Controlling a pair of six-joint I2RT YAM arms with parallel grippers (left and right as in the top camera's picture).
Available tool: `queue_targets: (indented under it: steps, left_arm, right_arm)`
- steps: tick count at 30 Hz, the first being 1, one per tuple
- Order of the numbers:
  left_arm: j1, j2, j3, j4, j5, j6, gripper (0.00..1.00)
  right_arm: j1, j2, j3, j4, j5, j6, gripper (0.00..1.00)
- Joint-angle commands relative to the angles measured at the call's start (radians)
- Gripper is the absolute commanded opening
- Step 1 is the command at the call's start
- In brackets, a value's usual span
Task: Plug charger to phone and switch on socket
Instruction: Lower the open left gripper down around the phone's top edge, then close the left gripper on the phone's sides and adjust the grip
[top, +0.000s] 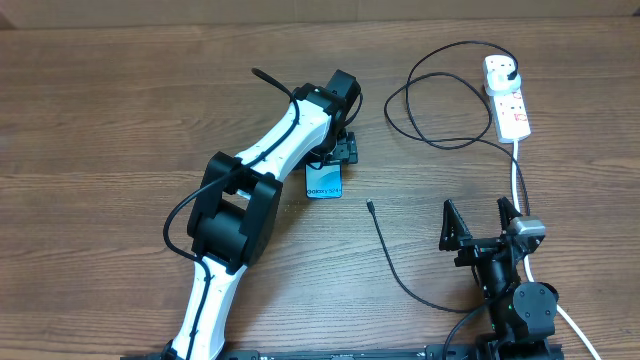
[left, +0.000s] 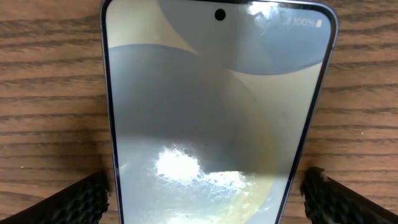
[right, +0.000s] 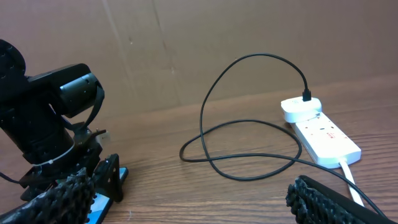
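The left hand's (left: 205, 194) ridged black fingers (left: 84, 200) sit at the bottom corners of the left wrist view. They are spread wide to either side of the phone (left: 217, 112). A thin strip of wood seems to show between each pad and the phone's edge, though this close up contact is hard to rule out, so the hand reads as released and straddling, not grasping.

The phone lies flat on the wooden surface (top: 120, 100), screen up, with glare across the glass. From overhead the left hand (top: 336, 153) covers the phone's (top: 323, 183) far end and only the near blue end shows.

The charger's (top: 390, 262) connector tip (top: 369, 205) lies free on the wood just to the right of the phone, not touching it. Its thin black cable curves away toward the right arm's base.

The right hand (top: 477, 212) hangs released and empty, fingers spread, near the front right edge. Beyond it the socket (top: 508, 100) lies at the far right. A white plug (top: 513, 73) sits in its far end, and the cable loops loosely beside it. A thick white cord (top: 517, 170) runs from the socket back toward the right arm.
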Motion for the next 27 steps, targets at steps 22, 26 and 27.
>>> queue_targets:
  steps: [22,26,27]
  left_arm:
    - [0.005,0.022,-0.035,-0.020,0.005,-0.021,1.00]
    - [0.005,0.022,-0.035,-0.020,0.006,-0.022,0.89]
    - [0.005,0.022,-0.035,-0.020,0.006,-0.023,0.88]
  right_arm:
    - [0.006,-0.011,-0.011,0.006,-0.004,-0.002,1.00]
    - [0.006,-0.011,-0.011,0.006,-0.004,-0.002,1.00]
    - [0.006,-0.011,-0.011,0.006,-0.004,-0.002,1.00]
